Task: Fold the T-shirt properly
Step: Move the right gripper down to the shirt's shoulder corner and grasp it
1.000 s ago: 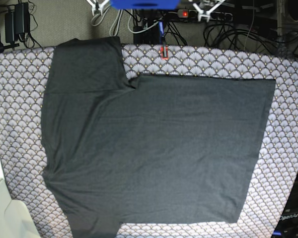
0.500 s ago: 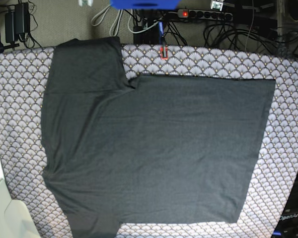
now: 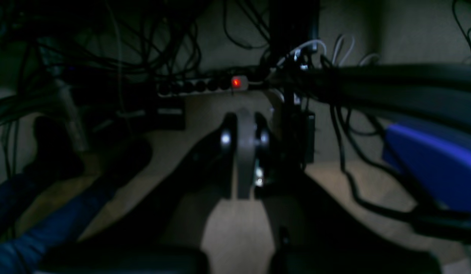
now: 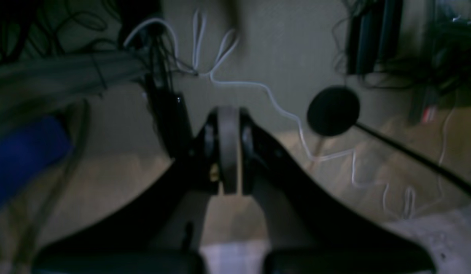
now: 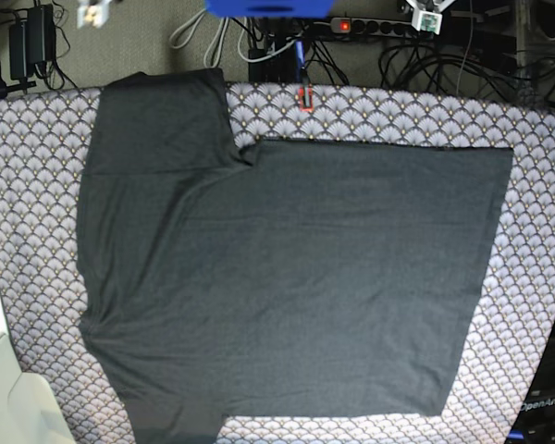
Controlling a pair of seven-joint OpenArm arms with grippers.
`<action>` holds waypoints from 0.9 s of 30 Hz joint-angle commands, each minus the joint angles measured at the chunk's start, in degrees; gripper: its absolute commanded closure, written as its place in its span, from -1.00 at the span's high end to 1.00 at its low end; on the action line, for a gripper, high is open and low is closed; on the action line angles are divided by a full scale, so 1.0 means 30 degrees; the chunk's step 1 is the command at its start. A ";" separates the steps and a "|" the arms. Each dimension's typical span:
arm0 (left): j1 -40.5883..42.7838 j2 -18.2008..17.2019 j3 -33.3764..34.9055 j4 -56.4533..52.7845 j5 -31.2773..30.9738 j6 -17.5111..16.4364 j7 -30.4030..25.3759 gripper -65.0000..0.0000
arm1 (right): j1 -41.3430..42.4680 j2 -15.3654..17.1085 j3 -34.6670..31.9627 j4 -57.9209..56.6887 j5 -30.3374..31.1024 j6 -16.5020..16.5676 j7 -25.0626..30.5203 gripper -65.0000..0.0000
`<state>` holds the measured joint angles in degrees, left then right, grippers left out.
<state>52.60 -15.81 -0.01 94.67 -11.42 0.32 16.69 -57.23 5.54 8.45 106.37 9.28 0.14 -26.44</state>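
Note:
The T-shirt [image 5: 287, 277] lies flat and spread on the table, a plain dark charcoal side up. One sleeve [image 5: 162, 120] points to the far left corner and another sleeve [image 5: 171, 421] reaches the near edge. Neither wrist view shows the shirt. My left gripper [image 3: 245, 121] is shut with nothing in it, above the floor behind the table; the base view shows it at the top right [image 5: 428, 17]. My right gripper [image 4: 228, 114] is also shut and empty, at the top left [image 5: 92, 11] of the base view. Both are well clear of the shirt.
A grey scallop-patterned cloth [image 5: 536, 277] covers the table under the shirt. Behind the table are a power strip with a red light [image 5: 351, 25], tangled cables [image 5: 444, 60] and a blue part [image 5: 268, 7]. An orange clip [image 5: 305, 97] sits on the far edge. A white object [image 5: 9, 398] stands at the near left.
Both grippers have moved apart along the far side: the right one toward the view's left, the left one toward the view's right. The shirt has not moved.

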 commanded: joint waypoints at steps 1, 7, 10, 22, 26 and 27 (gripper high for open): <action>0.0445 -0.0048 -0.0040 0.0838 0.0012 -0.0032 -0.0215 -0.99 | -0.0454 0.0073 0.0364 0.0984 0.0116 0.0085 -0.0082 -1.00; 0.1178 0.0656 -0.1681 0.3973 0.0012 -0.0003 -0.0185 -0.99 | 0.0338 0.0073 0.1213 0.2977 0.0116 0.0085 -0.1694 -1.00; 0.1090 0.1037 -0.2941 0.4911 -0.0105 -0.0003 0.0752 -0.99 | 0.0924 0.0043 0.1360 0.2947 0.0116 0.0085 -0.1723 -1.00; -0.1255 0.1242 -0.4026 0.6640 -0.1746 -0.0208 0.5705 -0.99 | 0.3766 0.0219 0.1565 0.3123 0.0116 0.0085 -0.2543 -0.12; -0.1460 0.0949 -0.4026 0.6611 -0.2655 -0.0208 0.5705 -0.99 | 0.4411 0.0424 0.1536 0.3123 0.0116 0.0085 -0.2543 -0.02; -0.1489 0.0744 -0.3967 0.6611 -0.2713 -0.0208 0.5705 -0.98 | 0.4528 0.0424 0.1536 0.3123 0.0116 0.0085 -0.2543 0.00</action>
<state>47.31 -13.34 -11.79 113.69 -19.55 -0.25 34.59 -43.16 6.50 12.80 114.76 9.43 0.36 -34.92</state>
